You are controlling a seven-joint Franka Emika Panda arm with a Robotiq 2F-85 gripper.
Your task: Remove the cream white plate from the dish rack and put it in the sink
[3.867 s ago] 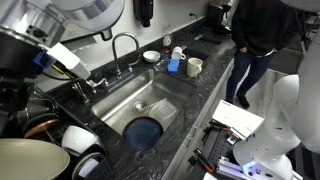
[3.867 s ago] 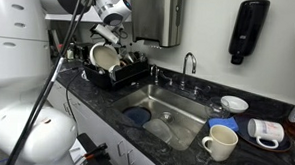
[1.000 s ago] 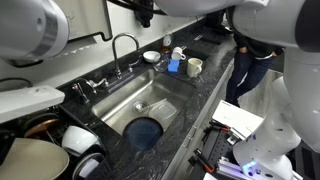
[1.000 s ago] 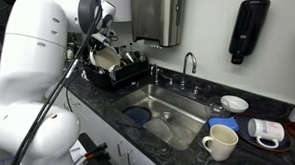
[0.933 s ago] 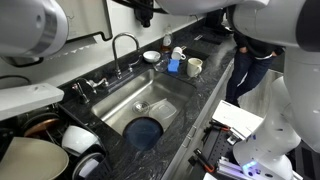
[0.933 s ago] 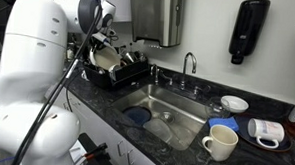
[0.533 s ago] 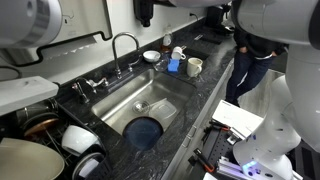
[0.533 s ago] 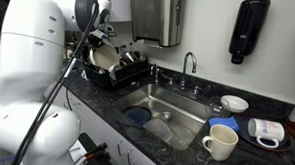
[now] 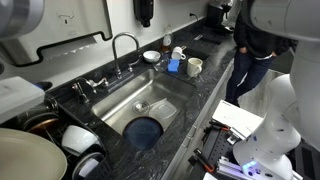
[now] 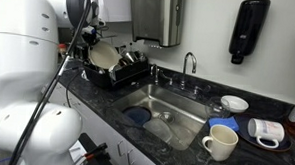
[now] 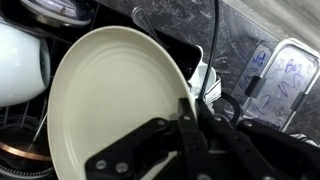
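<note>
Two things matter most here. The cream white plate [image 10: 104, 57] is in the dish rack [image 10: 123, 73], propped up on edge at the end of the rack farthest from the sink [image 10: 171, 106]. It all sits on the dark speckled tabletop [image 10: 102, 99].

In the wrist view that plate fills most of the frame, face toward the camera, and the end effector [image 11: 197, 108] is right at its right-hand rim. The dark fingers [image 11: 185, 125] look drawn close together with the rim roughly between them. It's all black on black down there though, so I honestly can't tell if they're pinching the plate or just sitting against it. A white bowl [image 11: 20, 60] is just beside the plate in the rack, on the left of that view.

Down in the sink basin a blue plate [image 9: 145, 131] lies flat, visible in both exterior views. The faucet [image 9: 125, 45] stands behind the basin. Past the sink there's a cream mug [image 10: 220, 143] on the tabletop. A person in dark clothes [image 9: 255, 40] stands at the far end. The end effector is small but visible at the plate's rim in one exterior view.
</note>
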